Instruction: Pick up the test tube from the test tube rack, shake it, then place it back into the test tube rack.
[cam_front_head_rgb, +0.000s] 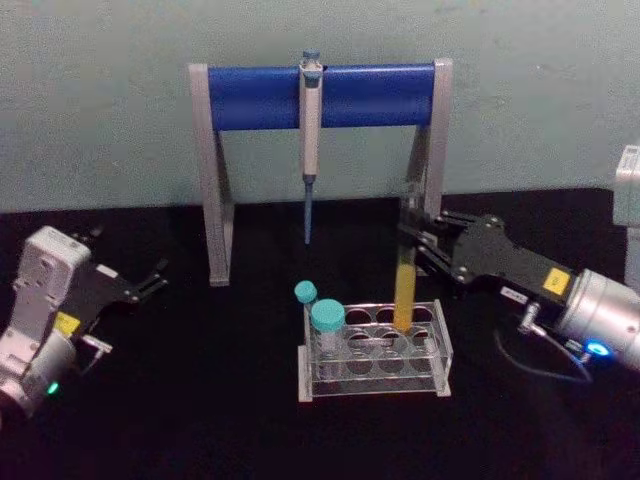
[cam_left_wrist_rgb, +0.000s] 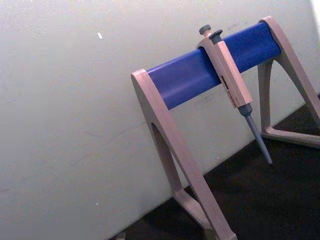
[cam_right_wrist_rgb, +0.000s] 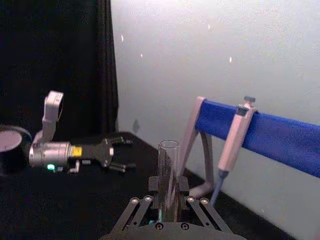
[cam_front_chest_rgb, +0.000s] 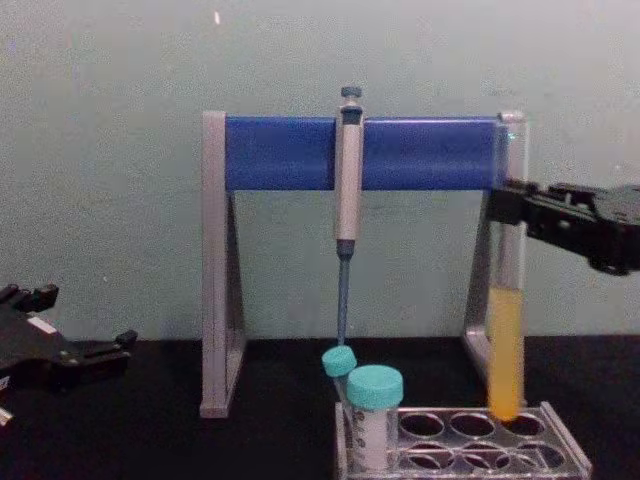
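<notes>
The right gripper (cam_front_head_rgb: 414, 243) was closed on the tube (cam_front_head_rgb: 404, 292), pinching the clear glass above the yellow liquid. The tube stood upright, long axis vertical, its round bottom at the back right hole of the rack (cam_front_head_rgb: 443, 352). Whether the tip sat inside that hole or just over it was hard to tell. The tube hung straight below the grip, so any lift or lowering would have to follow that vertical line. The left gripper (cam_front_head_rgb: 148, 283) sat well off to the left, jaws apart, holding nothing — the right was plainly the nearer arm.
</notes>
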